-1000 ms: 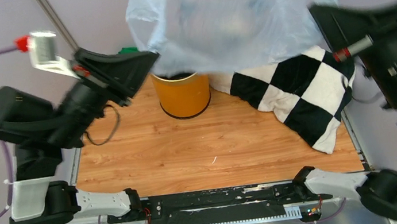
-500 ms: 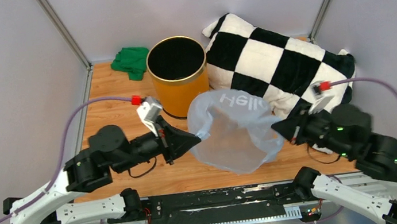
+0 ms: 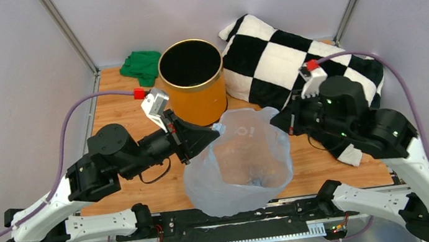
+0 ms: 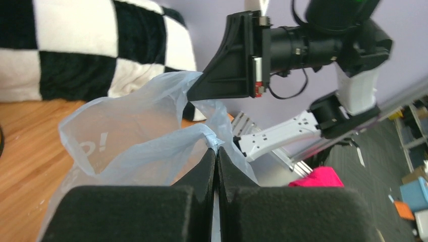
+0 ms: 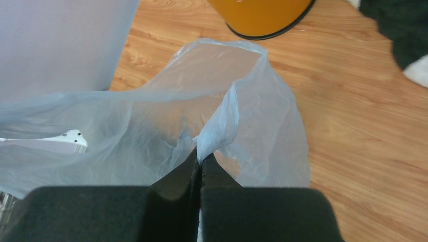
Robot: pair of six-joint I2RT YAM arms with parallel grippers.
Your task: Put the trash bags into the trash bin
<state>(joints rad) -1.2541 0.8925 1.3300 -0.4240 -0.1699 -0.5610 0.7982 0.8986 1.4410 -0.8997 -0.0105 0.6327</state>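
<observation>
– left gripper (image 3: pixel 218 132) and right gripper (image 3: pixel 276 123), are they clamped?
– both are pinched tight on the rim of the thin translucent pale blue plastic bag (image 3: pixel 237 168), which is spread open between them at lower centre of the overhead view.
– and the cylindrical orange-yellow bin with a gold rim (image 3: pixel 196 106)?
– upright just above the bag in frame, with the bag outside it.

The trash bin (image 3: pixel 196 103) is open above; trash bag (image 3: pixel 236 162) hangs before it, blanket (image 3: pixel 292 64) beside.
</observation>
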